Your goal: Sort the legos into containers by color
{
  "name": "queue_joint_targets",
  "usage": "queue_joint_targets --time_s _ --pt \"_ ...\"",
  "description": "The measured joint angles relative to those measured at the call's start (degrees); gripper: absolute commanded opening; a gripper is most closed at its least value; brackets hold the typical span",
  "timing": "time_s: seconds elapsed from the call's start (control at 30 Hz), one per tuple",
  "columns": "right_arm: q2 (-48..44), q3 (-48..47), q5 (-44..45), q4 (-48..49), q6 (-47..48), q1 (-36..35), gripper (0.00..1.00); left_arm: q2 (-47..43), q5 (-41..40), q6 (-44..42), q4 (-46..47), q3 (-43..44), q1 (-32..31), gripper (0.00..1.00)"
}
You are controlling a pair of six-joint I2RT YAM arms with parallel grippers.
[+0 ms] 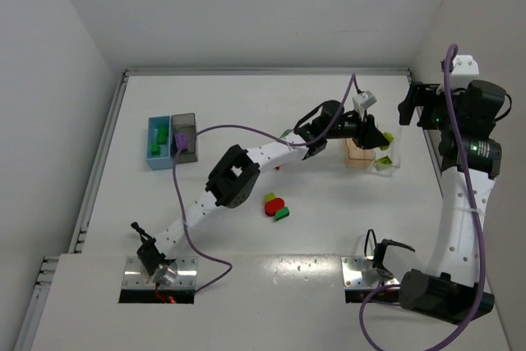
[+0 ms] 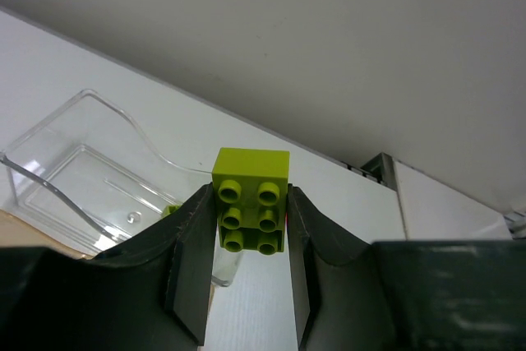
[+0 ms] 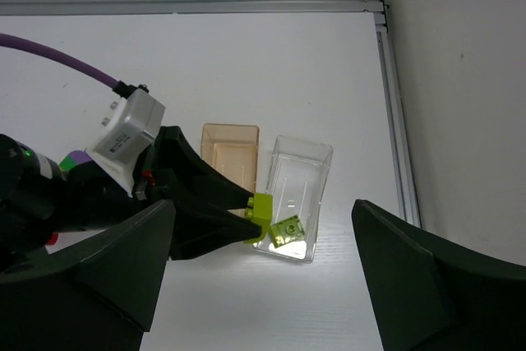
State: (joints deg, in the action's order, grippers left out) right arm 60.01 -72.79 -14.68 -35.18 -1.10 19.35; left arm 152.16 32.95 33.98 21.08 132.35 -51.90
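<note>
From above, the left gripper [image 1: 380, 142] is hovering at the clear bin [image 1: 388, 160]. Left wrist: its jaws are pinching a lime brick [image 2: 251, 199] by the rim; dropping here is risking a bounce-out. Right wrist: the right gripper [image 3: 263, 285] is hanging spread, empty

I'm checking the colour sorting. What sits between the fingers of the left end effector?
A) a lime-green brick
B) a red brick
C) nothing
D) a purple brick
A: the left end effector is shut on a lime-green brick, its studs facing the wrist camera, at the near left edge of the clear bin.
</note>
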Motion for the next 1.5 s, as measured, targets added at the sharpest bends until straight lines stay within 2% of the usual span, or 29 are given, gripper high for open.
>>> queue_joint_targets --time_s 0.13,0.3,0.57,0.87,0.9,0.93,1.03,1.5 --pt "0.07 -1.20 0.11 -0.57 -0.04 0.00 0.89 2.23 -2.73 -2.97 0.87 2.03 -0.57 0.13" --pt "0.24 -1.33 0.13 -1.53 -0.07 0.00 0.89 3.74 -5.57 -6.27 1.88 3.69 -2.08 0.13" --pt "0.61 -1.60 0.11 -2.67 -0.07 0.00 0.89 5.70 -8.72 -8.59 3.15 5.88 -3.30 0.19" --pt "0.94 -1.84 0.07 -2.93 -0.07 0.00 0.89 7.54 -12.90 -10.82 3.23 6.67 -3.28 0.39" --pt "0.96 -1.84 0.07 -2.97 -0.07 0.00 0.89 7.54 -13.16 -10.95 3.28 6.69 -3.28 0.43" --pt "0.96 -1.84 0.07 -3.04 -0.07 0.00 0.89 7.54 -13.62 -11.08 3.39 6.78 -3.28 0.52" --pt "1.01 -1.84 0.07 -3.06 -0.07 0.00 0.89 7.54 -14.71 -11.82 3.61 6.88 -3.28 0.69" --pt "1.40 -1.49 -0.83 -2.82 -0.48 0.00 0.89 7.52 -16.65 -12.28 4.17 7.08 -3.23 0.81"
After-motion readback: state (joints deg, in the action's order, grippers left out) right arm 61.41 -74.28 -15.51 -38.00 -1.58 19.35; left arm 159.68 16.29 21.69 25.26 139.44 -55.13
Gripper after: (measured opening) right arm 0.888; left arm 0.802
